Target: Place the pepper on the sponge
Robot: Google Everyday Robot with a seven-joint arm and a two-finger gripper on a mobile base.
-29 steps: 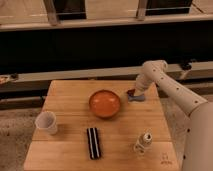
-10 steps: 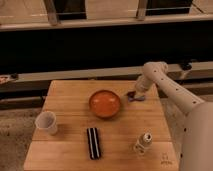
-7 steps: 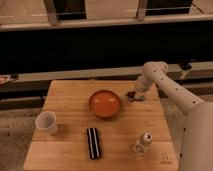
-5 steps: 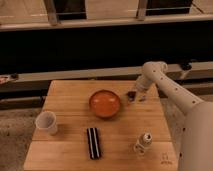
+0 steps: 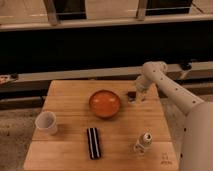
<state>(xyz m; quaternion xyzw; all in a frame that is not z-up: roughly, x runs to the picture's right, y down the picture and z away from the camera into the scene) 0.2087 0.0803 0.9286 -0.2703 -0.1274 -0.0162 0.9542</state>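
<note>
Sitting unmoved up front are the white bottle and striped block. Beyond, right of the orange bowl, the gripper has lowered slightly, with the dark pepper just left of it. Its grasp cannot be told.

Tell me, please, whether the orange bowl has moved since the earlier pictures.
No. The orange bowl sits as before, just behind the black striped block. The gripper is close to the bowl's right side.
</note>
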